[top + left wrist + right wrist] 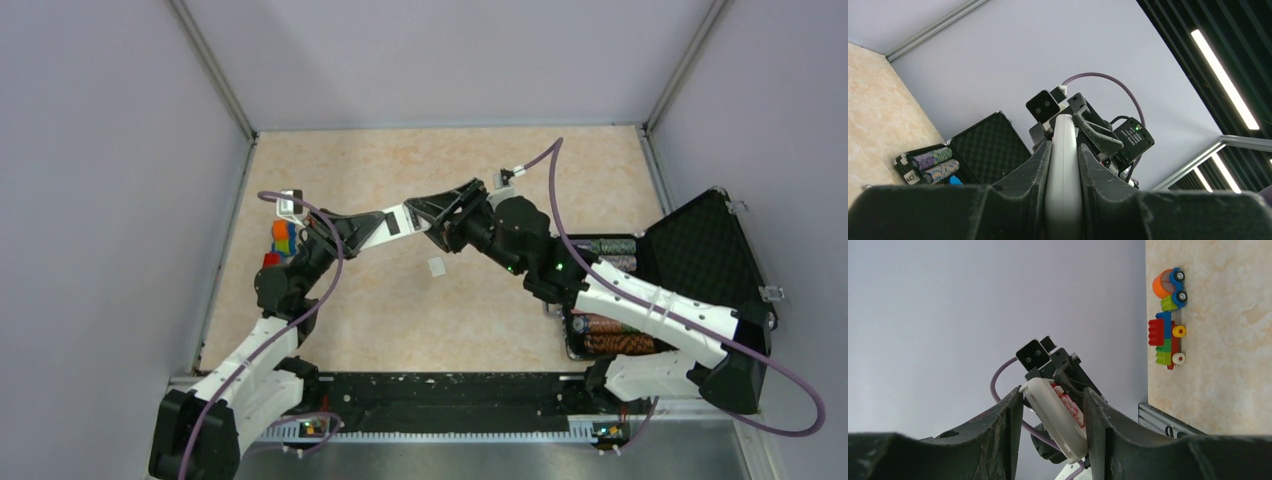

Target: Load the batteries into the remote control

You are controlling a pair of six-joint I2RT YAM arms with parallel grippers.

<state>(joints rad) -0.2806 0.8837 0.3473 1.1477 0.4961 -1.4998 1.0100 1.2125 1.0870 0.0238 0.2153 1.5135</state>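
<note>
Black foam-lined case open at the right of the surface, striped chip rolls packed in its tray, partly hidden under the right arm. Left claw clamped on the remote control, held off the surface, long axis running toward the right claw, spread astride the far end, red panel showing; contact hard to judge. Tiny white piece on the surface below, unidentifiable.

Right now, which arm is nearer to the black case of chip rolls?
Right. The right arm passes over the case; the left arm stands across the table.
</note>
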